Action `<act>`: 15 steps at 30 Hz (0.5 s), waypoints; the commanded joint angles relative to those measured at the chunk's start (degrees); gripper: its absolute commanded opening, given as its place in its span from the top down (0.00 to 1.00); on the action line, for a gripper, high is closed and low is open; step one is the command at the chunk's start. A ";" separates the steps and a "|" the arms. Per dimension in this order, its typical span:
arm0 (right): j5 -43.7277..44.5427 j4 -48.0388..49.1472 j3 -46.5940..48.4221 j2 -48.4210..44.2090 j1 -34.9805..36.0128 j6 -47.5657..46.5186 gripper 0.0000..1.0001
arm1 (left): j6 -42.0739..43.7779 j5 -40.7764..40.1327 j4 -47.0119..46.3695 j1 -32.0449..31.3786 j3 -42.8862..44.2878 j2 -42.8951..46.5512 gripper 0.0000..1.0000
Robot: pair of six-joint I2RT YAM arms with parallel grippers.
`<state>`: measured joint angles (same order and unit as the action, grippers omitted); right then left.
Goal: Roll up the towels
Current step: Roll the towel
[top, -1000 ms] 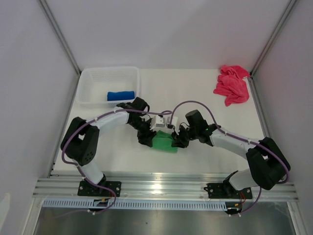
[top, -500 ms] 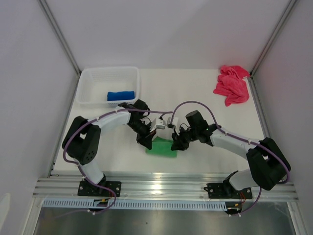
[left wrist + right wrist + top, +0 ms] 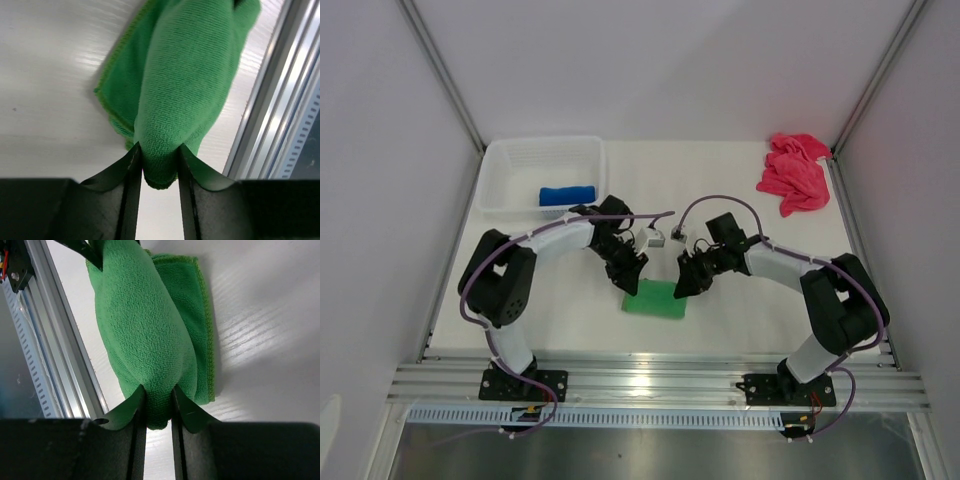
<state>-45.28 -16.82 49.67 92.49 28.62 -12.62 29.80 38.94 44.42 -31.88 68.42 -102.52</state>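
1. The green towel [image 3: 656,299] is a thick, plush bundle. Both wrist views show a plump rounded bulge lying on top of a flatter layer, and that layer's stitched hem shows along one side.
2. It lies on the counter [image 3: 750,320] near the front edge, between the two arms and just beyond the metal rail [image 3: 660,380].
3. Its long axis runs left to right, roughly parallel to the rail. One end points to the left arm and the other to the right arm.
4. The left hand [image 3: 633,284] pinches the towel's left end. In the wrist view the fabric is squeezed between the two fingers [image 3: 131,165].
5. The right hand [image 3: 682,286] grips the opposite end the same way, its fingers [image 3: 186,412] clamped on a fold of the bulge.
6. The blue towel [image 3: 567,195] lies rolled inside the white basket [image 3: 542,142] at the far left. The pink towel [image 3: 793,175] is crumpled in the far right corner.
7. A second ago the two hands were apart at the green towel's ends, and most of it showed between them. Now they stand about as far apart, one at each end, and more of the green surface shows. The right arm's elbow has also swung inwards. The blue and pink towels have not moved.
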 commanded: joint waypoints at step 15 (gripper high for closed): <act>3.97 -4.37 5.00 5.51 -4.10 3.75 0.97 | 0.50 -9.94 -3.90 2.51 6.28 2.76 0.46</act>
<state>-44.40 -19.66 53.32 97.21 25.43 -8.60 26.41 30.39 41.25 -31.14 72.99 -103.88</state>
